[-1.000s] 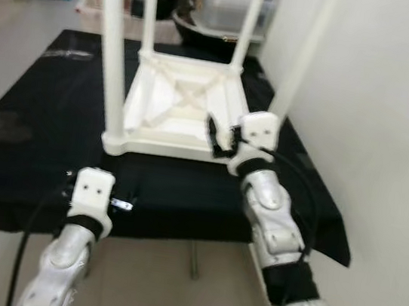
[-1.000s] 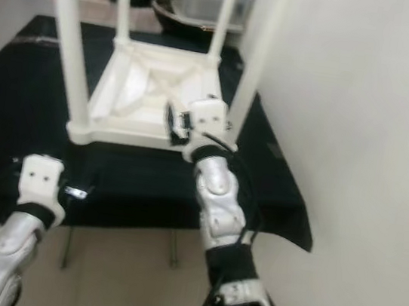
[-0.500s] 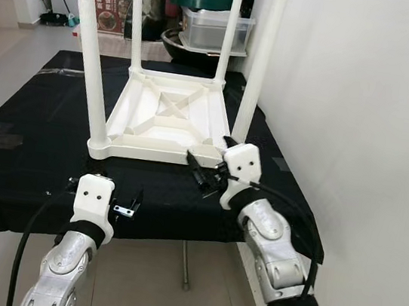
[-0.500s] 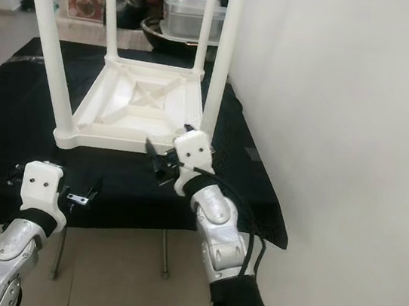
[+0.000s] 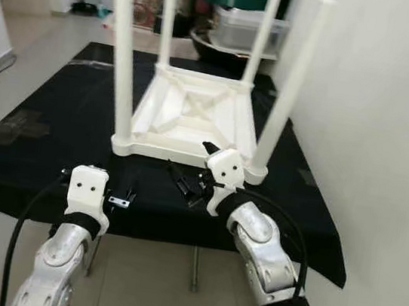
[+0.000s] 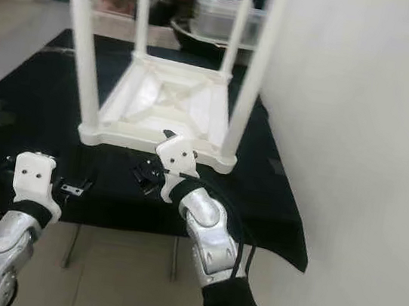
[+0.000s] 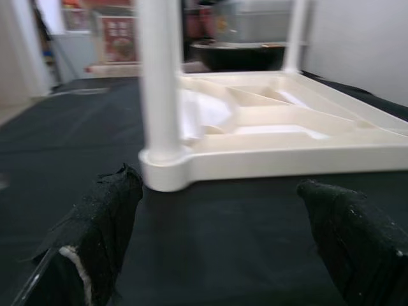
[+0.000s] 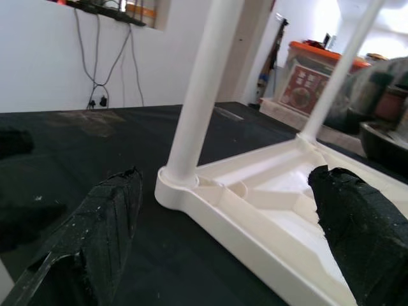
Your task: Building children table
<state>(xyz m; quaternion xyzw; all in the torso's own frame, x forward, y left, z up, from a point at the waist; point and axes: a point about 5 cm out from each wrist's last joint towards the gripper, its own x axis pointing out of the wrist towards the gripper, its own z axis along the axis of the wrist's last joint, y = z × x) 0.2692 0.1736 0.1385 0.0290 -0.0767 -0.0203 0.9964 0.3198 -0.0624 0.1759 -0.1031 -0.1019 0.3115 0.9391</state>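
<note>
While upturned: white children's table [image 5: 194, 117] rests legs-up on black tabletop [image 5: 47, 131].
Right pincer [image 5: 184, 188]: agape, just before its near edge.
Left pincer [image 5: 123, 199]: agape, empty, nearer.

Down at cloth level, the left gripper [image 7: 217, 248] has its two black fingers [image 7: 95, 236] spread wide apart with nothing between them, low over the black cloth [image 7: 210, 255]. Just ahead lies the white children's table [image 7: 274, 146], upside down on that cloth, its near corner facing the gap and one white leg [image 7: 159, 76] rising straight up from that corner. Behind it a dark bowl [image 7: 245, 54] and a red-labelled box [image 7: 118, 38] are blurred.
</note>
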